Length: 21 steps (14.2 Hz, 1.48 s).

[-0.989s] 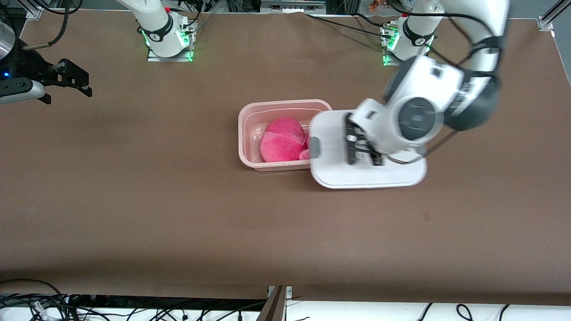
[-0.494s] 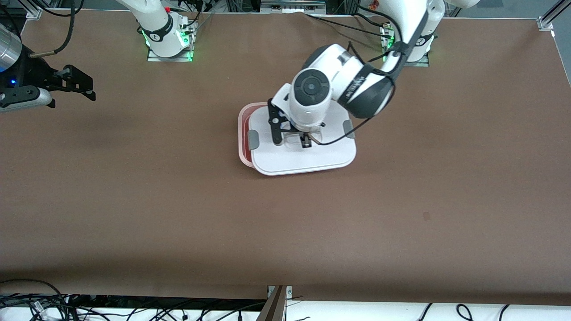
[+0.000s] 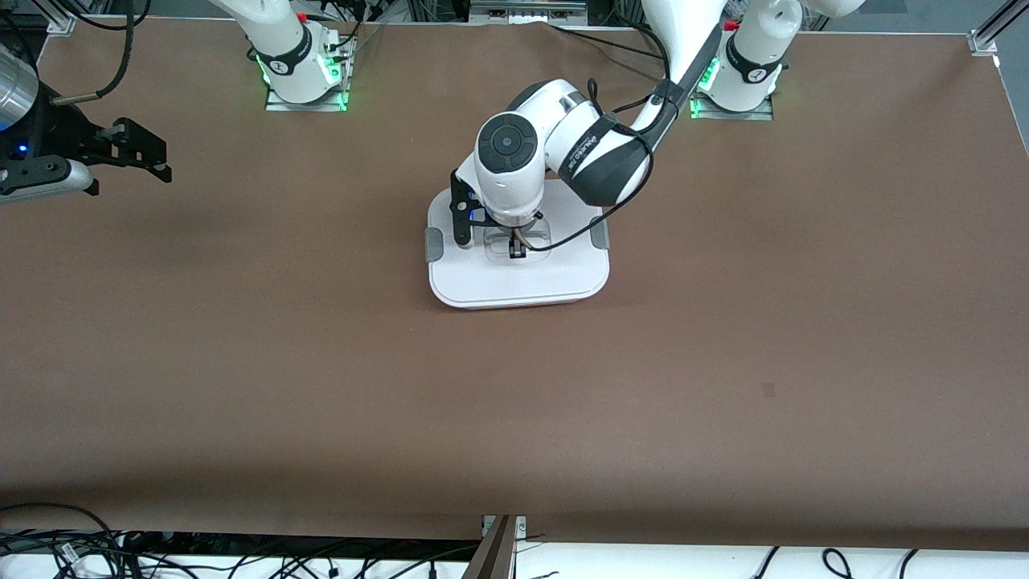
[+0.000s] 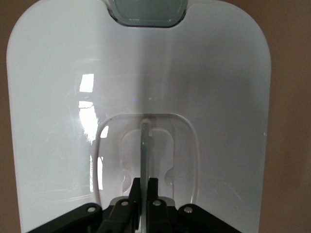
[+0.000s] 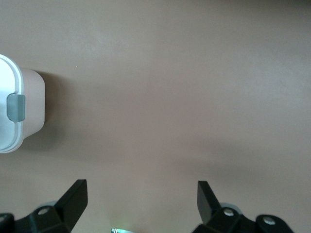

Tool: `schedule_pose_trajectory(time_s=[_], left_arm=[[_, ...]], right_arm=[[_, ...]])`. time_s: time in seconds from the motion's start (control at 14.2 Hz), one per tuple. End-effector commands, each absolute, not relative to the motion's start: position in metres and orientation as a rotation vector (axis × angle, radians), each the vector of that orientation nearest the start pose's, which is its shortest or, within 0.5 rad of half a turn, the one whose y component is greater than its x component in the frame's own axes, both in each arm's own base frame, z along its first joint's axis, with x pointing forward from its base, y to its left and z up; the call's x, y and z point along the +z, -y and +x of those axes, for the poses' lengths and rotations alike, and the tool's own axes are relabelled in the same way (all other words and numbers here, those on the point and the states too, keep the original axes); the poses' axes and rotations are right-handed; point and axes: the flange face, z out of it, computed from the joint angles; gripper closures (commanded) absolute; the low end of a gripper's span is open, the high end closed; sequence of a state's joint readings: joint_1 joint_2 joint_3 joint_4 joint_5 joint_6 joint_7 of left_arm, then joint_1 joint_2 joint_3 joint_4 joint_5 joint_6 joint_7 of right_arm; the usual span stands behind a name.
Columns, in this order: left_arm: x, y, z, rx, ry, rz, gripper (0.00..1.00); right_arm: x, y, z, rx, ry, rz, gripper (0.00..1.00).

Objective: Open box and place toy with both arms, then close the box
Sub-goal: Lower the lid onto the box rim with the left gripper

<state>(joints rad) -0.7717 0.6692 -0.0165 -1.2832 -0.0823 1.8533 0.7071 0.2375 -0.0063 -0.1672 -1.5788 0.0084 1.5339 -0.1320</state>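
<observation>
The white lid (image 3: pixel 522 281) lies over the box and covers it; only a thin pinkish edge of the box (image 3: pixel 514 306) shows below it. My left gripper (image 3: pixel 517 251) is shut on the lid's clear handle (image 4: pixel 145 145), which stands as a thin rib between the fingers (image 4: pixel 145 182). Grey clips (image 3: pixel 433 244) (image 3: pixel 599 233) sit at the lid's two ends. The toy is hidden under the lid. My right gripper (image 3: pixel 161 161) waits open above bare table toward the right arm's end. Its wrist view (image 5: pixel 142 194) shows the box wall (image 5: pixel 34 97) and one clip (image 5: pixel 16 107).
The brown table (image 3: pixel 723 362) stretches wide around the box. Both arm bases (image 3: pixel 301 72) (image 3: pixel 744 76) stand at the table's edge farthest from the front camera. Loose cables (image 3: pixel 96 551) lie past the edge nearest it.
The left arm carried the lid from beside the box, on the left arm's side, onto it. The toy, seen in the open box a second ago, is now covered. The right gripper barely moved.
</observation>
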Motion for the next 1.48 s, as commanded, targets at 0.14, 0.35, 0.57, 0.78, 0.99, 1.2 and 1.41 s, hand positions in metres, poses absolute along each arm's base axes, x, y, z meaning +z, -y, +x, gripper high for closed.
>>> schedule_pose_trajectory(time_s=[0.14, 0.35, 0.57, 0.78, 0.99, 1.2, 1.41], left_arm=[[0.34, 0.52, 0.5, 0.188, -2.151, -2.352, 1.0], [0.334, 0.518, 0.495, 0.216, -2.161, -2.287, 1.0], [0.331, 0.516, 0.493, 0.244, -2.162, -2.27, 1.0], [0.326, 0.515, 0.492, 0.256, -2.158, -2.251, 1.0], [0.321, 0.514, 0.486, 0.289, -2.161, -2.221, 1.0], [0.32, 0.514, 0.485, 0.292, -2.161, -2.212, 1.0], [0.319, 0.517, 0.48, 0.304, -2.166, -2.188, 1.0]], right_arm=[[0.626, -0.036, 0.549, 0.069, 0.317, -3.12, 0.0], [0.624, -0.032, 0.551, 0.072, 0.305, -3.121, 0.0], [0.624, -0.033, 0.551, 0.074, 0.303, -3.121, 0.0], [0.625, -0.034, 0.551, 0.069, 0.305, -3.121, 0.0], [0.625, -0.034, 0.55, 0.067, 0.303, -3.12, 0.0], [0.624, -0.034, 0.55, 0.074, 0.305, -3.121, 0.0], [0.624, -0.033, 0.55, 0.074, 0.305, -3.121, 0.0]])
